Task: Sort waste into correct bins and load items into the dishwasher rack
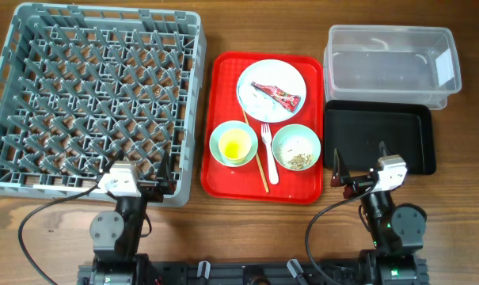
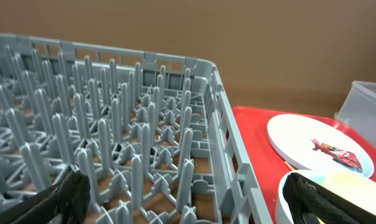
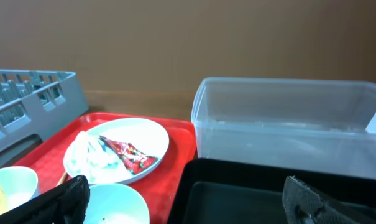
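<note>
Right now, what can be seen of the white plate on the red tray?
The white plate is round, shallow and smooth, probably plastic or ceramic. It lies flat, right way up, at the far end of the red tray. A crumpled red wrapper and a crumpled white tissue rest on it.

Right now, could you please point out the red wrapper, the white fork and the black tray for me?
red wrapper [image 1: 276,96], overhead view, its crumpled middle.
white fork [image 1: 269,158], overhead view, mid-handle.
black tray [image 1: 389,127], overhead view, bare floor.
</note>
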